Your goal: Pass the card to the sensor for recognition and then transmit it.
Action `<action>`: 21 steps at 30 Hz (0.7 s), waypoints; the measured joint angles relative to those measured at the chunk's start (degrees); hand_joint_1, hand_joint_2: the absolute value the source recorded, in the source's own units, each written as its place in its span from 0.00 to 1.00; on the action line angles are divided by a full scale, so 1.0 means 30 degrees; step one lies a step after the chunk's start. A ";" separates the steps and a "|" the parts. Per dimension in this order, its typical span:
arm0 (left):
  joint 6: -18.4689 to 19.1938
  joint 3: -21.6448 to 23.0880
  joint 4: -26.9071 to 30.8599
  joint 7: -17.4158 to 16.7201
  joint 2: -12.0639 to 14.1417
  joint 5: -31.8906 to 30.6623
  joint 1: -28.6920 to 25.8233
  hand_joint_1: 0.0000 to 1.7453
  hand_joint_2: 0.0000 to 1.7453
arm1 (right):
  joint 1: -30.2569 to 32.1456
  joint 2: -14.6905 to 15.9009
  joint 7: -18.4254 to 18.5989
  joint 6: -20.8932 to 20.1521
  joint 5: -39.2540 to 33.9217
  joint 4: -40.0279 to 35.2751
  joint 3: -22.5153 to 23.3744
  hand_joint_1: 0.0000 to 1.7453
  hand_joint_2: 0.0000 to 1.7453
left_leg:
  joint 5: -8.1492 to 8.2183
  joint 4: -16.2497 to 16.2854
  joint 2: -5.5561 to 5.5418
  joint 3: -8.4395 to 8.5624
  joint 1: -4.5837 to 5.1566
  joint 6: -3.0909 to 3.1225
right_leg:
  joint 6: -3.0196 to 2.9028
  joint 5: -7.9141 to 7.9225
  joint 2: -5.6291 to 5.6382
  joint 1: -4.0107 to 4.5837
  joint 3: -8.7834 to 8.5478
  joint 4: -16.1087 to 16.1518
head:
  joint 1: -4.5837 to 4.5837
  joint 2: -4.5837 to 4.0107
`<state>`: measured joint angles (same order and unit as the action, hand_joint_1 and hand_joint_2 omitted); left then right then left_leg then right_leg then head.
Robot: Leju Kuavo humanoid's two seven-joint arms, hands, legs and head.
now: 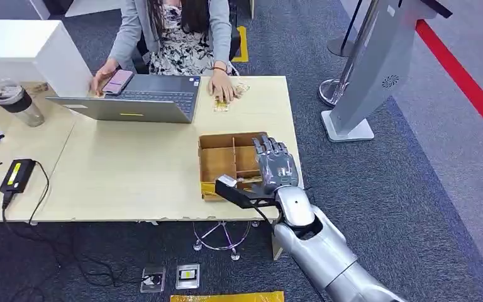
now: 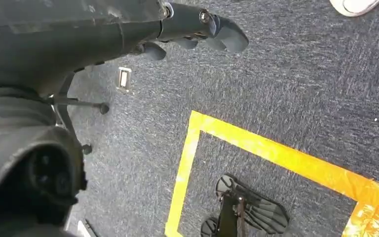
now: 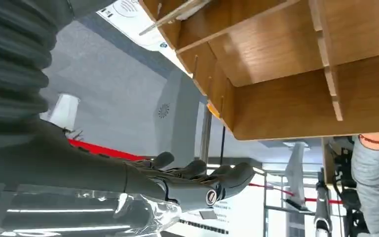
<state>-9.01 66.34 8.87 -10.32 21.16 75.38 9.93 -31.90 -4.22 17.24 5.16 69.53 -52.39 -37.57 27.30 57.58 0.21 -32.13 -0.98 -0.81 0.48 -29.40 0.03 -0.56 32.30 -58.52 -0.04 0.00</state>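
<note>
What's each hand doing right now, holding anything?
Left hand: hangs over the carpet, holding nothing; open or closed cannot be told.
Right hand: open, fingers extended above the wooden box, holding nothing.

A wooden divided box [image 1: 226,162] sat on the table's [image 1: 132,176] edge at about four o'clock; thin cards [image 3: 177,12] stood tilted in one compartment, details unclear.
</note>
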 joint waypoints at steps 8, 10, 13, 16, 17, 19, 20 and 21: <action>0.0029 0.0044 0.0000 0.0007 0.0000 0.0007 0.0000 0.00 0.00 | 0.0026 0.0183 -0.0015 0.0189 -0.0175 0.0153 0.0000 0.00 1.00 | 0.0000 0.0000 0.0000 -0.0002 0.0000 0.0000 | 0.0000 0.0000 -0.0001 0.0001 0.0001 0.0000 | 0.0000 0.0000; 0.0029 0.0044 0.0000 0.0022 0.0000 0.0022 0.0000 0.00 0.00 | 0.0025 0.0204 -0.0015 0.0218 -0.0197 0.0211 0.0000 0.00 1.00 | 0.0000 -0.0001 0.0000 -0.0002 0.0000 0.0000 | 0.0000 0.0000 -0.0001 0.0001 0.0000 0.0000 | 0.0000 0.0000; 0.0036 0.0044 0.0000 0.0051 0.0000 0.0015 -0.0001 0.00 0.00 | 0.0026 0.0219 -0.0044 0.0394 -0.0285 0.0306 -0.0007 0.00 1.00 | 0.0000 -0.0001 0.0000 -0.0002 0.0000 0.0000 | 0.0000 0.0000 -0.0001 0.0001 0.0000 0.0000 | -0.0007 0.0000; 0.0036 0.0044 0.0000 0.0051 0.0000 0.0022 0.0001 0.00 0.00 | 0.0021 0.0219 -0.0153 0.0605 -0.0459 0.0423 -0.0007 0.00 1.00 | 0.0000 -0.0001 0.0000 -0.0001 0.0000 0.0000 | 0.0000 0.0000 -0.0002 0.0000 0.0000 0.0000 | -0.0007 0.0000; 0.0036 0.0051 0.0000 0.0051 0.0000 0.0015 0.0000 0.00 0.00 | 0.0021 0.0226 -0.0212 0.0627 -0.0496 0.0488 0.0000 0.00 1.00 | 0.0000 -0.0001 -0.0001 -0.0003 0.0000 0.0000 | 0.0000 0.0000 -0.0003 0.0000 -0.0001 0.0000 | -0.0007 0.0000; 0.0044 0.0058 0.0000 0.0051 0.0000 0.0015 0.0000 0.00 0.00 | 0.0022 0.0226 -0.0460 0.0729 -0.0627 0.0678 -0.0007 0.00 1.00 | 0.0000 -0.0001 -0.0001 -0.0004 0.0000 0.0000 | 0.0000 0.0000 -0.0003 0.0000 -0.0001 0.0000 | -0.0007 0.0000; 0.0058 0.0058 0.0000 0.0051 0.0000 0.0015 0.0000 0.00 0.00 | 0.0021 0.0219 -0.0620 0.0838 -0.0708 0.0795 -0.0015 0.00 1.00 | 0.0000 -0.0001 -0.0001 -0.0004 0.0000 0.0000 | 0.0000 0.0000 -0.0002 0.0000 -0.0001 0.0000 | -0.0007 0.0000; 0.0080 0.0066 0.0000 0.0058 0.0000 0.0015 0.0002 0.00 0.00 | 0.0021 0.0204 -0.0714 0.0984 -0.0831 0.0933 -0.0022 0.00 1.00 | 0.0000 -0.0001 -0.0001 -0.0002 0.0000 0.0000 | 0.0000 0.0000 -0.0002 0.0001 -0.0003 -0.0001 | 0.0000 0.0000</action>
<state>-8.76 66.53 8.87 -10.14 21.16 75.43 9.94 -31.83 -3.61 15.10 8.11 67.03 -49.59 -37.64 27.30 57.58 0.21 -32.14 -0.99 -0.81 0.48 -29.41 0.02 -0.56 32.29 -58.53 -0.04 0.00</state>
